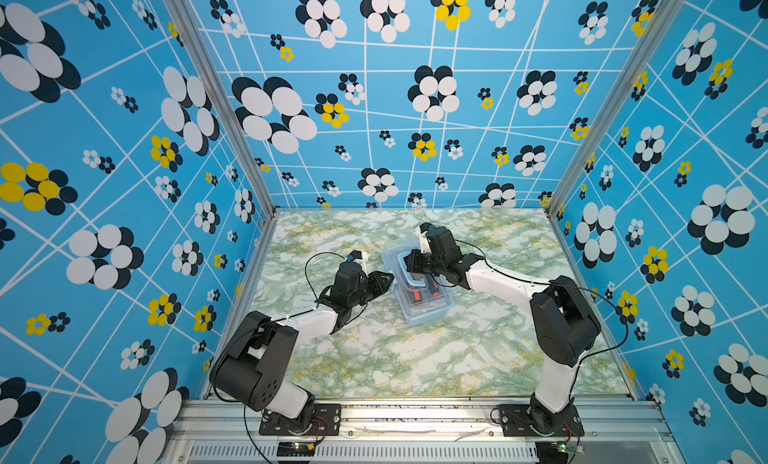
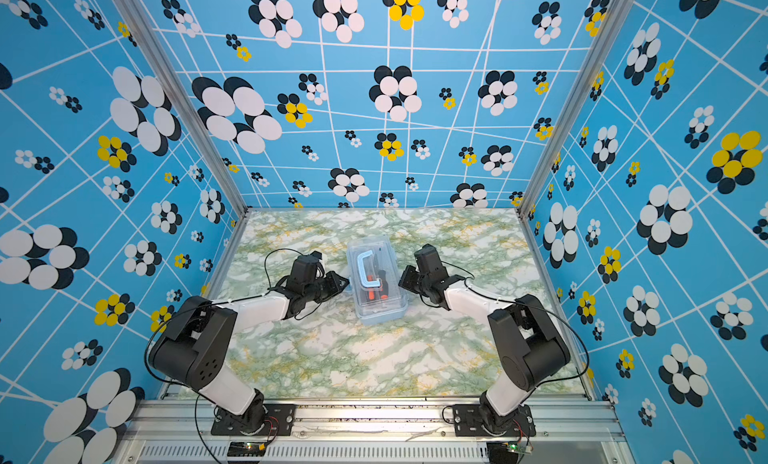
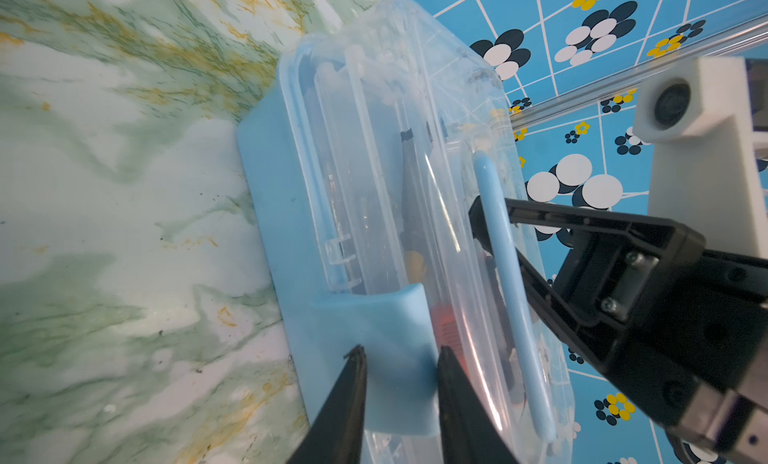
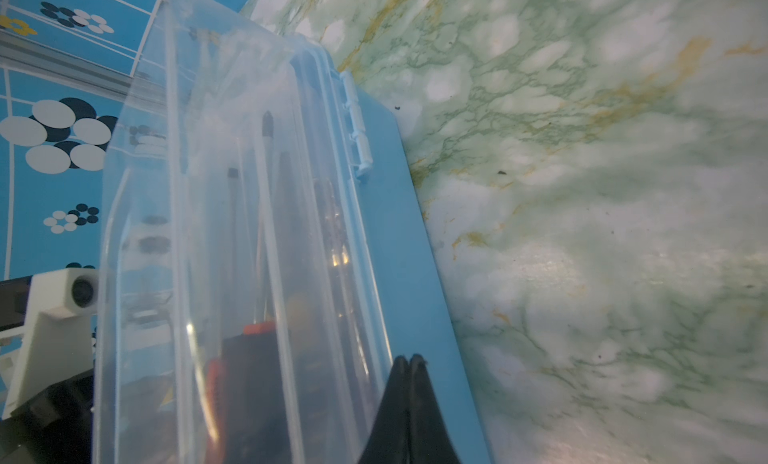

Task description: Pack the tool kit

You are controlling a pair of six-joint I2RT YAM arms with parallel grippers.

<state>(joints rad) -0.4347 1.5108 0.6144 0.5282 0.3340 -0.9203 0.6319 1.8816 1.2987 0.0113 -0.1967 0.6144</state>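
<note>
Left gripper (image 3: 401,353), jaws narrowly parted at the blue latch (image 3: 374,316), should press it squarely home while the right gripper (image 4: 409,360), tips together, apparently braces the tool kit (image 2: 376,316).

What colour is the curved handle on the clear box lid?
Light blue; the curved plastic handle shows best in a top view.

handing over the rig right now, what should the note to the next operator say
Left gripper: open, fingers either side of the blue latch on the tool kit box.
Right gripper: shut, tips at the box rim on the hinge side.
Box: mid-table, lid down, screwdrivers showing inside.
Done: tools in, lid on.
Left: cannot tell whether the latch is snapped; check it.
</note>
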